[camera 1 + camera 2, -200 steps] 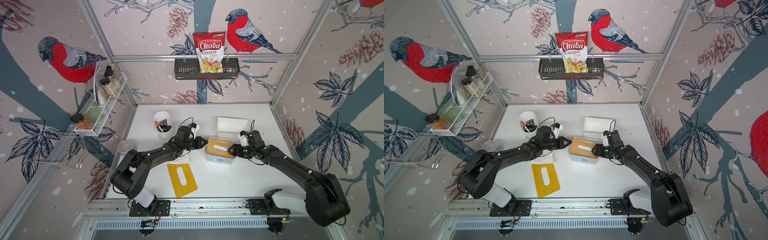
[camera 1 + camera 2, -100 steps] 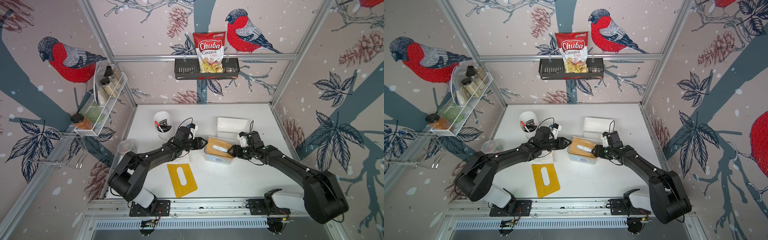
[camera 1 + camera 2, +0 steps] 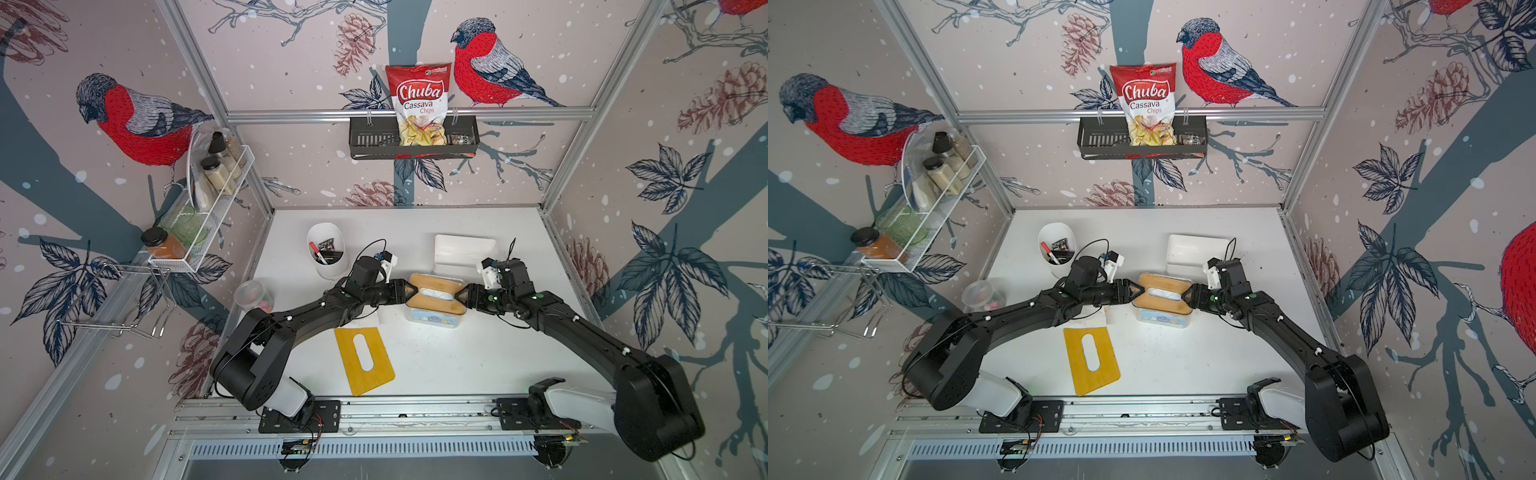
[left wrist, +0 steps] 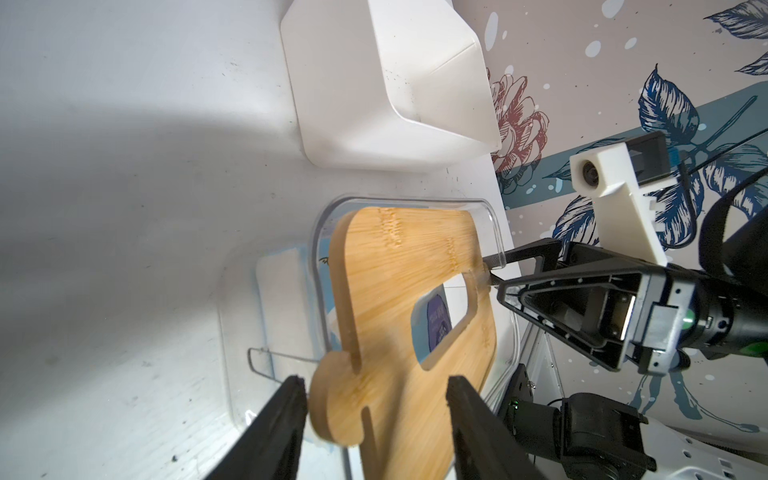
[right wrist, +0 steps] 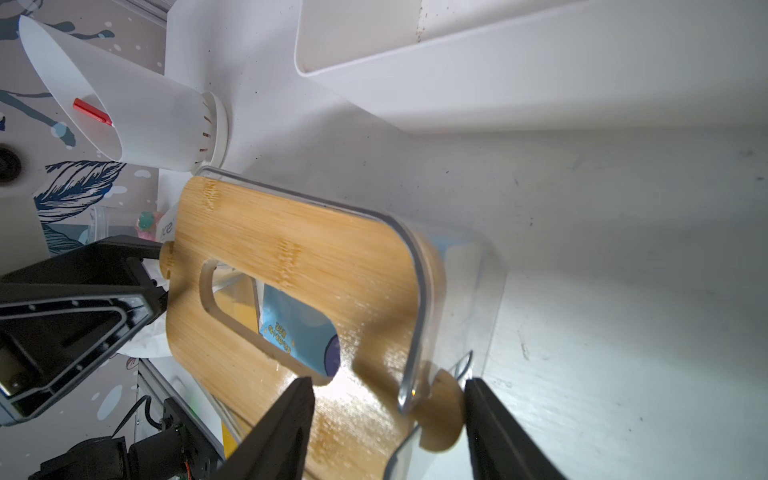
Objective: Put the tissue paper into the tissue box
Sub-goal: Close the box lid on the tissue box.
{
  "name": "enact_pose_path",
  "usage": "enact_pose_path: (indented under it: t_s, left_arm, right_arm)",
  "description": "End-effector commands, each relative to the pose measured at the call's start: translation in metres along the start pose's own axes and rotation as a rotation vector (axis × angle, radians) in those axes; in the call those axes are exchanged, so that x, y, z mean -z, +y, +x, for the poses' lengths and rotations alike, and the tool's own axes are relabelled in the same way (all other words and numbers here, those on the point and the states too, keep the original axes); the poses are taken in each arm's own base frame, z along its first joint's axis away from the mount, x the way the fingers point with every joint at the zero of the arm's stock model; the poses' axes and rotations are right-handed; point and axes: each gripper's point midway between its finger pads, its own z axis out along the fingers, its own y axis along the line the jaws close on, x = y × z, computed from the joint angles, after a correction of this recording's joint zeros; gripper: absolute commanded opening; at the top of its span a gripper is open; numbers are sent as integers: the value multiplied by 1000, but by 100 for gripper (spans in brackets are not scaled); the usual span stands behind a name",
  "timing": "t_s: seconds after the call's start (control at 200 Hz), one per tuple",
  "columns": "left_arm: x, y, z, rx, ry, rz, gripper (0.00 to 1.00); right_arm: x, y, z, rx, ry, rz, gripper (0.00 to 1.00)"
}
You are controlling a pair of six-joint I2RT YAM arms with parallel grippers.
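Centre of the bench [image 3: 457,365], both top views: clear tissue box [image 3: 432,320] with a wooden lid [image 3: 436,307] on it, long slot in the lid. Blue tissue pack [image 5: 299,332] sits inside the box under the lid, seen through the slot in both wrist views. The lid lies within the box rim; can't tell if it is fully seated. It has a round tab at each short end.

Left fingers [image 4: 282,436] are at the lid's left end in the top views. They are spread and released, straddling the tab: one finger is right against it and the other is clear. Right fingers [image 5: 282,432] are at the lid's right end in the same pose. They are spread wide with the tab between them, one finger touching and a gap on the other side, so nothing is clamped.

Lower centre of frame: second slotted yellow board [image 3: 363,361] flat on the bench, apart from the box. White tray [image 3: 465,249] just above right of the box. White cup [image 3: 326,259] with a marker upper left of the box. Clear jar [image 3: 253,296] at the bench's left edge. White paper [image 3: 1096,318] under the left arm. Top centre on the back wall: chips bag [image 3: 417,104] in a black basket [image 3: 374,141]. Upper left: wire rack [image 3: 216,199] with jars.
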Motion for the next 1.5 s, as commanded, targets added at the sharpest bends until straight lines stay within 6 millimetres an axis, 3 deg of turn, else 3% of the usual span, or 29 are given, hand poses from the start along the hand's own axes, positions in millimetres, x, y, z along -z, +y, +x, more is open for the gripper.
enact_pose_path:
  t_s: [0.0,0.31,0.685,1.181,1.261,1.491]
  left_arm:
    - [-2,-7,4,-5,15,25,55]
    - [-7,-14,5,-13,29,42,40]
    - [-7,1,6,-2,9,-21,43]
    - [-16,6,10,9,40,-16,33]
    - [-17,7,10,10,38,-21,34]
    - [-12,10,-1,10,11,-27,47]
  right_arm:
    - [1,13,-4,2,-8,-58,62]
    - [-3,14,1,6,4,-58,62]
    - [0,-11,-1,30,-11,42,61]
    - [-1,-4,-6,60,-17,36,61]
    - [-2,-5,-6,59,-13,38,61]
    - [-3,-14,-8,51,-6,59,61]
